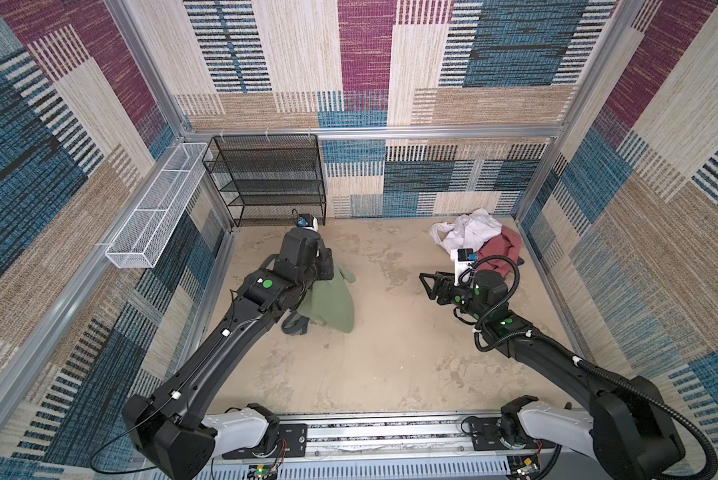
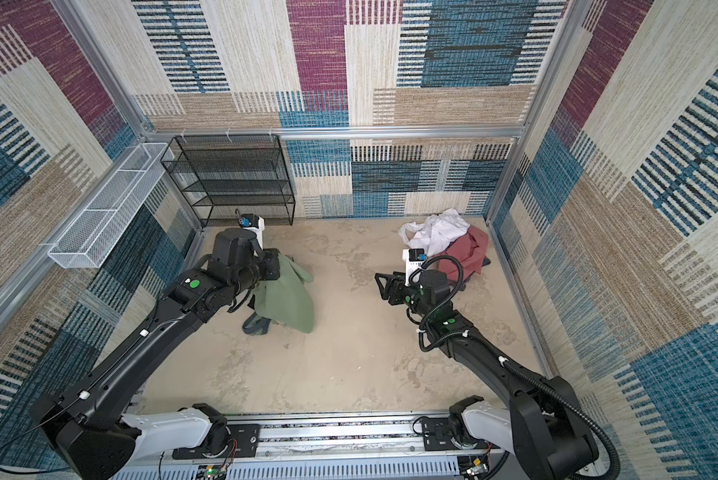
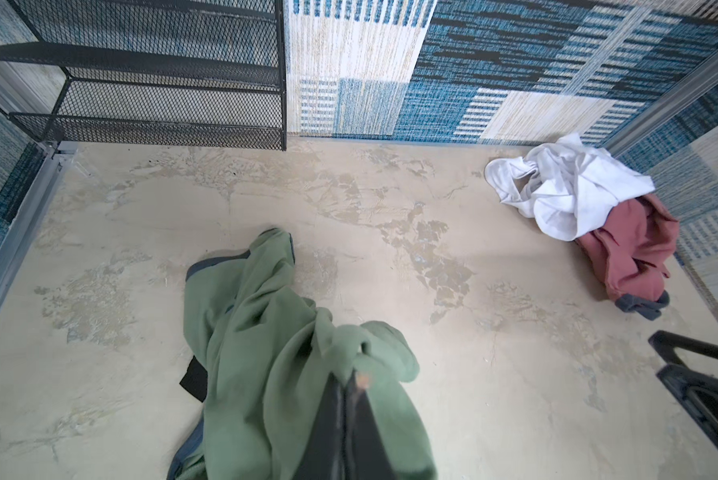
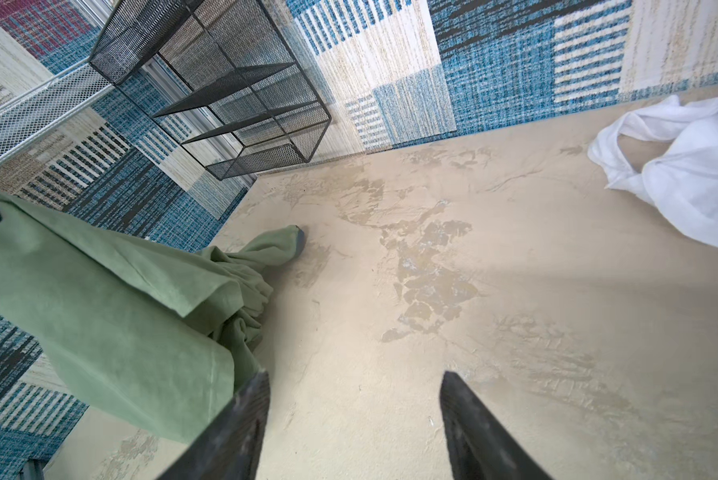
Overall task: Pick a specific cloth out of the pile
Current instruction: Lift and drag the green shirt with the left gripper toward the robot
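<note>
Beige, mottled tabletop (image 1: 390, 353) fills the floor of the cell, walled by patchwork carpet panels in blue, cream, tan and magenta. Against the far wall on the left stands a black mesh shelf rack (image 1: 268, 178), and a white wire basket (image 1: 154, 208) hangs on the left wall beside it. On the left half of the table the cloth (image 1: 332, 305), olive-green with darker grey-blue trim, hangs in a bunch from the left gripper (image 3: 355, 384), its lower folds and a trimmed end resting on the surface. In the left wrist view the jaws are pressed together on a gathered green fold, so this gripper is clamped on the cloth. The pile (image 1: 480, 241) lies well apart from it in the far right corner, with a white garment (image 3: 565, 187) on top and towards the back and a salmon-red garment (image 3: 631, 249) with a dark trimmed edge in front. The right gripper (image 4: 355, 399) hovers above bare table between cloth and pile, pointing towards the left side; in the right wrist view its two dark fingers (image 4: 241, 419) stand clearly apart with nothing between them.
</note>
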Available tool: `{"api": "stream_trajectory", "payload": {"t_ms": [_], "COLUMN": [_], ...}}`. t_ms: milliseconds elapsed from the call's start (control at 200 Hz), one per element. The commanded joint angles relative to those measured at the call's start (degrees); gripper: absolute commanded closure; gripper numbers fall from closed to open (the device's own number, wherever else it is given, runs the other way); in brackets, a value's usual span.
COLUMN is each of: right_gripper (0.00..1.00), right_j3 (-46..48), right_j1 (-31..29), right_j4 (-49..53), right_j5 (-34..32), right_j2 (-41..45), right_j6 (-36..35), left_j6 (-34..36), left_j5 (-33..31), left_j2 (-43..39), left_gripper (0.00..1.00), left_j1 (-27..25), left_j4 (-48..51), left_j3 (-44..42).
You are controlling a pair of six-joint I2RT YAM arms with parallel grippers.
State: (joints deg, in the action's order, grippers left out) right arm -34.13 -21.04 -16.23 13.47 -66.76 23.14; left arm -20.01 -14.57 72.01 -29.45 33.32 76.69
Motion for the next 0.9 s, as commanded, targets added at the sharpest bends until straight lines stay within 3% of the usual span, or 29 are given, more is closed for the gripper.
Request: {"api": "stream_trajectory", "payload": {"t_ms": [0, 220, 431, 896], "right_gripper": [0.32, 0.32, 0.32, 0.32], "right_j3": [-0.67, -0.76, -0.55, -0.59], "right_j1": [-0.04, -0.01, -0.02, 0.01], "right_j4": [-1.5, -1.61, -1.97, -2.2], "right_j5": [0.59, 0.83, 0.98, 0.89], "right_j2": [-0.03, -0.3, -0.73, -2.35], "right_j6": [0.59, 0.61, 0.79, 0.51], "left_j6": [2.31, 4.22, 3.78, 0.46], "left_j5": [1.93, 1.96, 4.86, 8.94], "left_j2": [-0.21, 1.19, 3.27, 17.67], "left_gripper": [1.0, 1.0, 1.0, 1.0], "left_j1": [0.61, 3.54, 9.81, 21.65], "left_j4": [0.52, 2.38, -1.09, -8.89], "left_j3": [2.37, 6.63, 6.19, 3.27]}}
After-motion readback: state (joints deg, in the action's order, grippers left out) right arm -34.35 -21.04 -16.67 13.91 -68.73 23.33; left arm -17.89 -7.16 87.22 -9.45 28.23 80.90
